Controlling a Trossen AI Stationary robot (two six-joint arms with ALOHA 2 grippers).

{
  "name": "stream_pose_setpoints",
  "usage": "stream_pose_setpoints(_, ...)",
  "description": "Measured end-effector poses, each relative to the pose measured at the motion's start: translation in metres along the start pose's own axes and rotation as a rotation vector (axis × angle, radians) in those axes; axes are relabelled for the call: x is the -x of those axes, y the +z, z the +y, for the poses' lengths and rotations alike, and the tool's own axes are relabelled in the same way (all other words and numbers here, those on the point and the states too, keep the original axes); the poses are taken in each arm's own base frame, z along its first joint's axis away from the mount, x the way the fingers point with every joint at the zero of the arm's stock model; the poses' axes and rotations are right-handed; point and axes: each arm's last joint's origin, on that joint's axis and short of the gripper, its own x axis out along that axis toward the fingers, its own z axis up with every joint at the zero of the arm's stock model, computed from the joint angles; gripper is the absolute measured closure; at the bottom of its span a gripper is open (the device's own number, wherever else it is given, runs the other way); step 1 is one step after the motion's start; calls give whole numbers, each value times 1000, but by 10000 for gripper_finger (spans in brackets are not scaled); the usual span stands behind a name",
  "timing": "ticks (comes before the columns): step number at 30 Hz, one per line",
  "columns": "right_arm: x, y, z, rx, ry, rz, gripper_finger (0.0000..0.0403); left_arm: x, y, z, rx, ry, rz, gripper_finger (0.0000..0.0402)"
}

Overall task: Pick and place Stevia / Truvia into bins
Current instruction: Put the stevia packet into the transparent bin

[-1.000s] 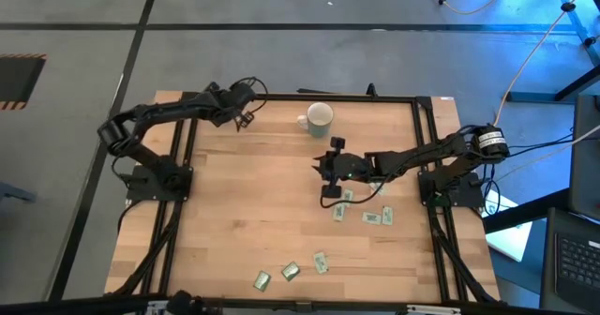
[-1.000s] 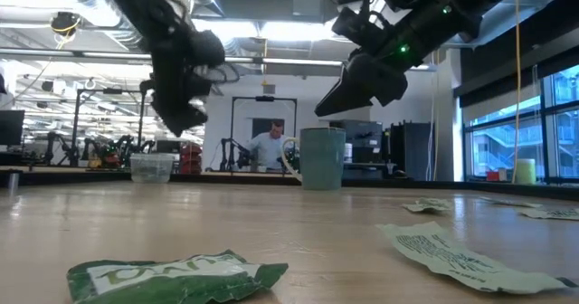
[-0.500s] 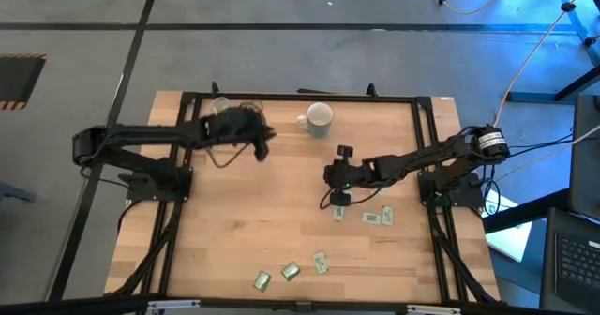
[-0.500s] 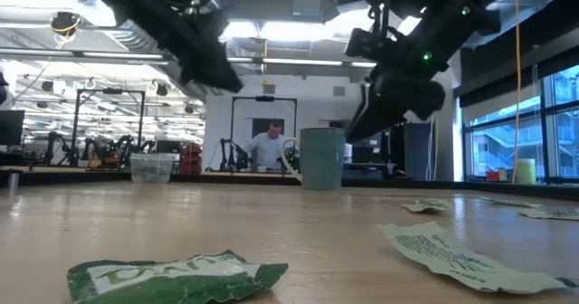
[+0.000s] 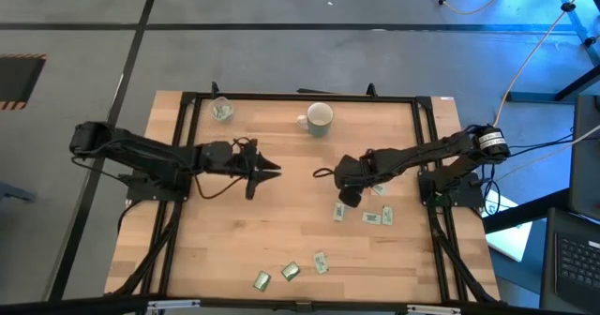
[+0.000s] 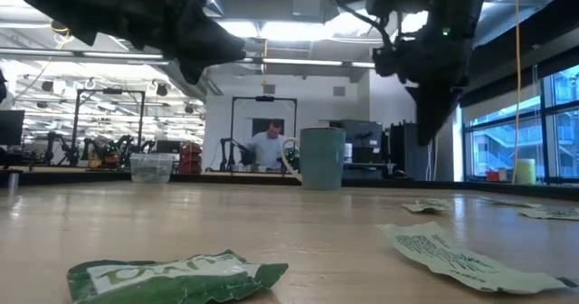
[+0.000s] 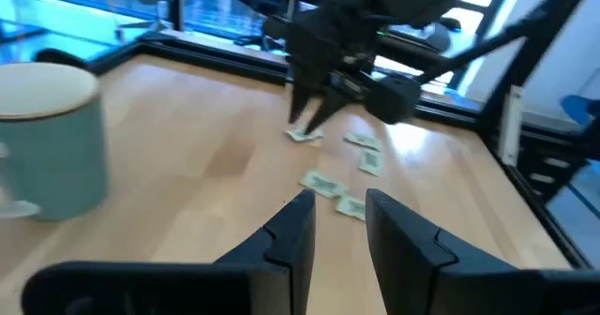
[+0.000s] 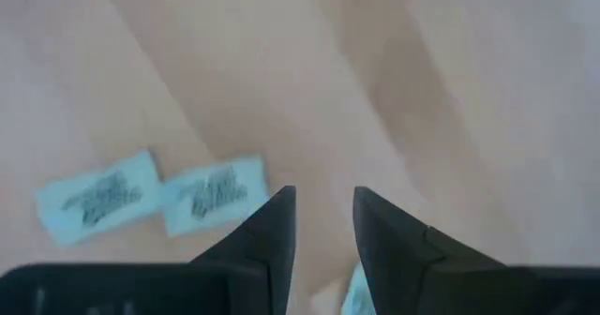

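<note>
Over the middle of the wooden table (image 5: 281, 231) the left gripper (image 5: 270, 170) hangs with its arm stretched in from the left, pointing toward the right arm. Its fingers (image 7: 291, 235) stand a little apart with nothing between them. The right gripper (image 5: 348, 195) reaches in from the right and points down at the table just right of centre; its fingers (image 8: 277, 223) are also parted and empty, with bare wood showing through the gap.

Directly beneath and beside the right gripper lies a cluster of green-and-white sachets (image 5: 377, 217), several of them flat on the wood, a couple just to the near side of its tip. A second small group of sachets (image 5: 290, 272) sits well apart, toward the near edge of the table. In the low view one crumpled green sachet (image 6: 176, 275) lies very close to the camera.

The pale green mug (image 5: 320, 119) stands upright at the far edge, near the middle, handle to the left. The clear plastic cup (image 5: 221, 110) stands at the far left corner with something green and white inside it. A person (image 6: 269, 147) is in the room far behind the table.
</note>
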Motion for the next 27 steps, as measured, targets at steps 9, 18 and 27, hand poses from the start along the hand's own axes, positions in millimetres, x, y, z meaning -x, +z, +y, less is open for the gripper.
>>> stream_pose_setpoints(9, -4, 0, 7, -15, 119, 33, 290, 1, -4, -12, -23, -51, 16, 313)
stream_pose_setpoints(18, -22, 0, 12, -51, 81, 81, 311, 1, -5, -14, -32, -55, 22, 313)
stream_pose_setpoints(27, -44, -2, 20, -44, 74, 157, 314, 1, -5, -14, -33, -53, 26, 315)
